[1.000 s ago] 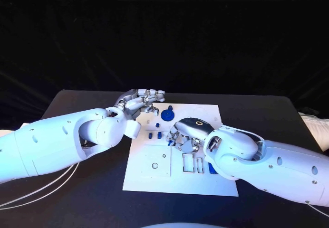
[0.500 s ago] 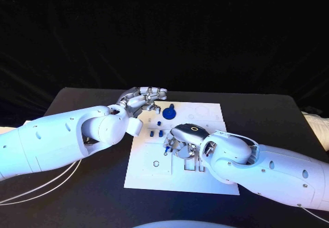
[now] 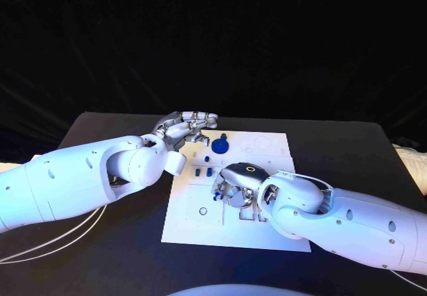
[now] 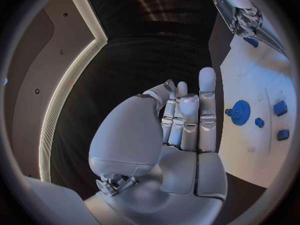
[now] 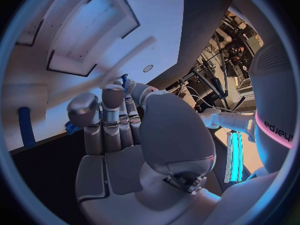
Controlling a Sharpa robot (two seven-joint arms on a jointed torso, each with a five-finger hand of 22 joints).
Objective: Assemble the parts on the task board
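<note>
We begin with the right hand (image 3: pixel 236 185), which is low over the middle of the task board (image 3: pixel 191 216). Its fingers (image 5: pixel 103 115) are curled together, and between their tips we see a small blue part (image 5: pixel 124 80), so the hand pinches this part. In the head view a bit of blue shows at the fingertips, on the side toward the left arm. In the right wrist view the board is just beyond the fingertips, with rectangular recesses (image 5: pixel 94 35) and a small round hole (image 5: pixel 147 68) near the held part. A small blue part (image 5: pixel 24 127) lies on the board beside the hand.

The left hand (image 3: pixel 184 128) is at the far corner of the board, on the left arm's side. In the left wrist view its fingers (image 4: pixel 187 115) are partly bent, some more than others, with the thumb folded beside them, and they hold nothing. The hand does not touch the table (image 3: pixel 89 246).

Just beside the left hand, toward the right arm, a blue gear (image 3: pixel 219 147) lies on the board. Between the two hands a few small blue parts (image 3: pixel 203 168) are on the board, apart from both hands.
</note>
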